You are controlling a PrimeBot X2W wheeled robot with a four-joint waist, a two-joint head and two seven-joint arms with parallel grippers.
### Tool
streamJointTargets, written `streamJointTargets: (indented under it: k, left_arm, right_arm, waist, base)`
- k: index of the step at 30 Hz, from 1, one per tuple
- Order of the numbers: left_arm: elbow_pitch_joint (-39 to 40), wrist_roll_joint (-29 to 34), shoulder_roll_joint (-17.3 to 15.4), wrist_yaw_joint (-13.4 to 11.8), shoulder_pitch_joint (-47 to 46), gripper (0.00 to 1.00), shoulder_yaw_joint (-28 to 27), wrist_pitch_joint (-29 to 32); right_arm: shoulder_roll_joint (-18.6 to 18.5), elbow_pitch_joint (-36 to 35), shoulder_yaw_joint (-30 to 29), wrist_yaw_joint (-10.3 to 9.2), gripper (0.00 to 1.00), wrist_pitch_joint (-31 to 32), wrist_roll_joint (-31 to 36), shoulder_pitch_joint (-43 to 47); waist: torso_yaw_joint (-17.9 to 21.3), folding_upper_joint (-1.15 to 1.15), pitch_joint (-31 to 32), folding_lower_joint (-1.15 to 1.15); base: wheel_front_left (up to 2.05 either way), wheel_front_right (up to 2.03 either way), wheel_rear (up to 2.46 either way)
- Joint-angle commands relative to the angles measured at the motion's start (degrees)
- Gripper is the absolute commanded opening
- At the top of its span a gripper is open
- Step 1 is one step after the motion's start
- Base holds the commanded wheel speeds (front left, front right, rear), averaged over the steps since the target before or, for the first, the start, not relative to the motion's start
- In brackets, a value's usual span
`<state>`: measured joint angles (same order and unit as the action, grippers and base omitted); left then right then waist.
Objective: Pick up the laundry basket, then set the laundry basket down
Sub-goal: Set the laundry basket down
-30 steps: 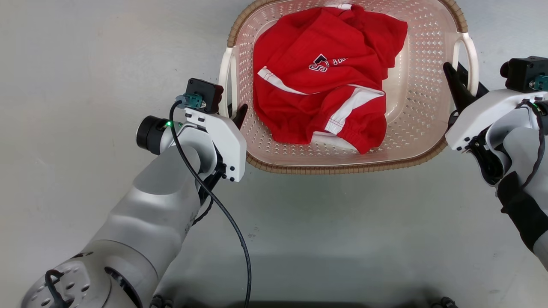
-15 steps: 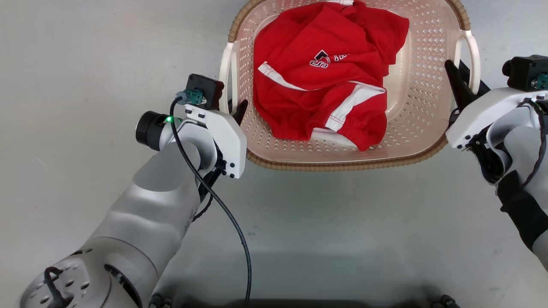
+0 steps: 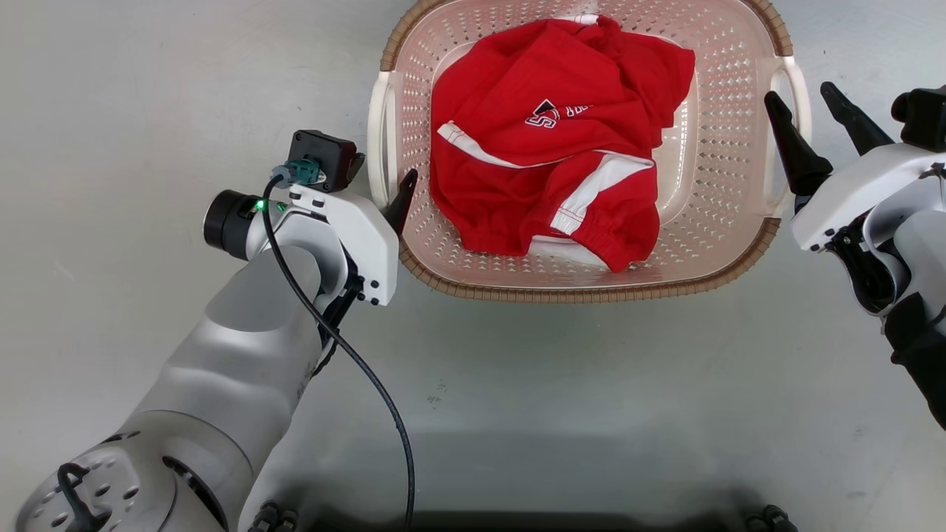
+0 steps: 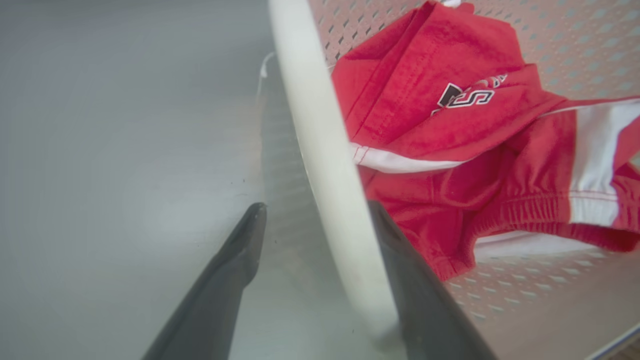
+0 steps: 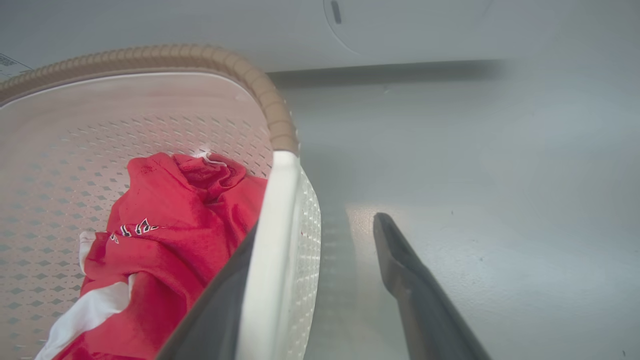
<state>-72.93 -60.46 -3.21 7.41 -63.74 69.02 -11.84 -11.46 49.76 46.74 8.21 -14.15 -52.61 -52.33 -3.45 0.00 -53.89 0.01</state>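
Crumpled red garment [image 3: 547,170], grey floor [image 3: 148,111]

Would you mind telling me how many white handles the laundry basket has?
2: the left handle and the right handle, on opposite sides of the laundry basket.

Soft, even light falls from above, and the grey floor [image 3: 148,148] is bright without hard glare. In my head view, which is sharp throughout, a broad dim shadow lies along the floor's near edge. In my wrist views the white handle [image 4: 325,165] is blurred close to the lens, my fingers [image 4: 220,290] look soft, and a pale sheen sits on the floor.
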Motion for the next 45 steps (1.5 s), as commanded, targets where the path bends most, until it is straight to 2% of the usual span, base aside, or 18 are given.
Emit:
streamJointTargets:
  k: [1, 19, 45]
  left_arm:
    - [-1.02, 0.48, -2.89, -0.3, 0.78, 1.0, -0.5, -0.66]
    - [-1.02, 0.43, -2.55, -0.07, 0.24, 1.0, -0.47, -2.43]
    - [-1.02, -0.69, -3.24, -0.22, 1.99, 1.0, -1.2, -2.88]
  right_arm:
    - [-2.48, -0.26, 0.49, -0.72, 1.0, -0.85, -1.02, 3.32]
    - [-3.78, -5.0, 4.27, -0.72, 1.0, -0.85, -3.69, 2.48]
    - [-3.38, -4.3, 6.23, -0.72, 1.0, -0.85, -5.2, 1.91]
  waist:
    - [0.03, 0.0, -0.06, -0.01]
    - [0.27, 0.0, -0.72, -0.01]
    - [0.28, 0.0, 2.01, -0.01]
  base:
    - [0.0, 0.0, 0.0]
    - [0.0, 0.0, 0.0]
    - [0.0, 0.0, 0.0]
